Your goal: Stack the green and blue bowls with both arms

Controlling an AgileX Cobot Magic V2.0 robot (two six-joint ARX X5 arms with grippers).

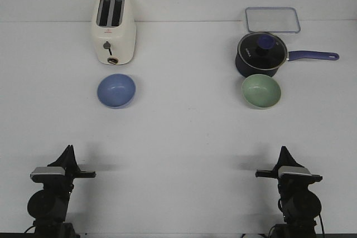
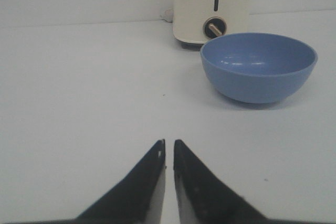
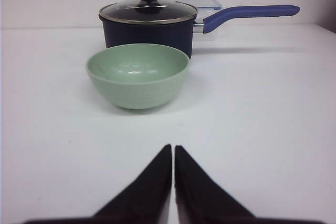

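The periwinkle blue bowl (image 1: 116,90) sits upright and empty on the white table, left of centre, just in front of a toaster; it also shows in the left wrist view (image 2: 258,66). The sage green bowl (image 1: 261,91) sits upright and empty right of centre, just in front of a saucepan; it also shows in the right wrist view (image 3: 137,75). My left gripper (image 1: 68,150) (image 2: 169,142) is shut and empty near the table's front left, well short of the blue bowl. My right gripper (image 1: 283,150) (image 3: 173,147) is shut and empty near the front right, well short of the green bowl.
A cream toaster (image 1: 114,28) stands behind the blue bowl. A dark blue lidded saucepan (image 1: 261,54) with its long handle (image 1: 312,56) pointing right stands close behind the green bowl. A clear lidded box (image 1: 272,19) lies at the back right.
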